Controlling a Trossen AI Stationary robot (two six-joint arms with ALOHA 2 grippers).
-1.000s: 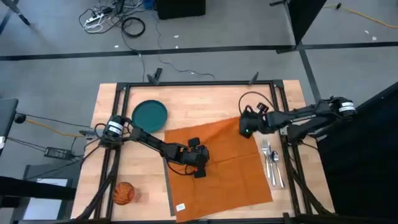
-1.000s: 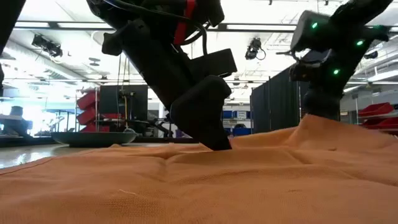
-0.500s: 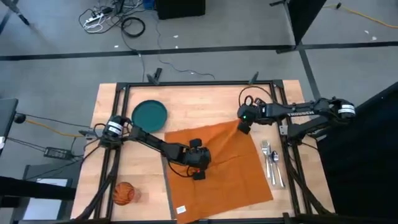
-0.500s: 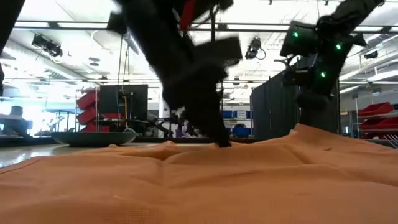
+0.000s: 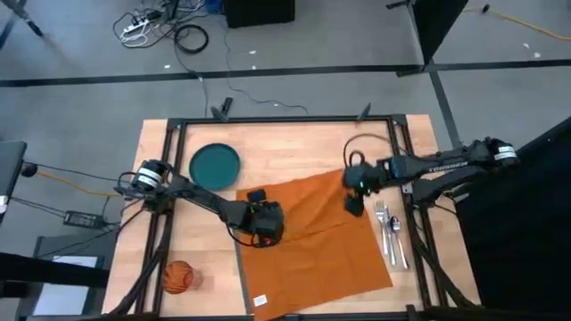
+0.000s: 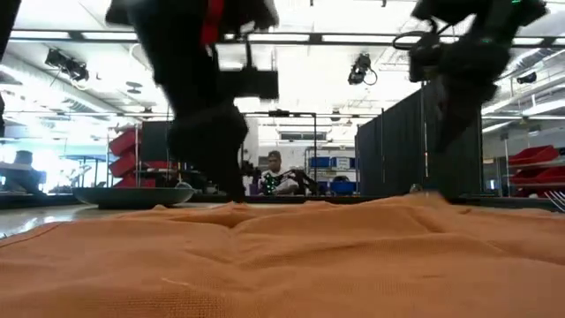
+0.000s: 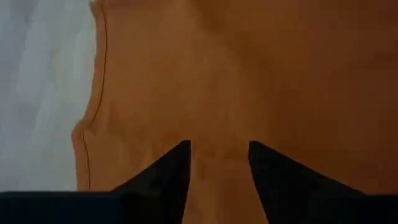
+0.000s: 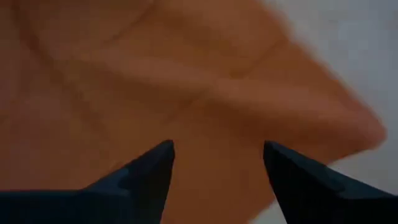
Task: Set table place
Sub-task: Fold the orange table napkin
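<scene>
High view: napkin (image 5: 317, 236) lies spread, both open grippers (image 5: 264, 225) (image 5: 354, 198) over it; plate (image 5: 214, 165), cutlery (image 5: 390, 232), ball (image 5: 177, 276) still unplaced.

The table (image 5: 294, 147) is a light wood plank top in a thin black frame. On it lie 1 teal plate (image 5: 215, 166) toward the far left, a big orange cloth (image 5: 312, 241) spread over the middle, silver cutlery (image 5: 390, 232) just right of the cloth, and an orange ball (image 5: 177, 277) at the near left.
</scene>
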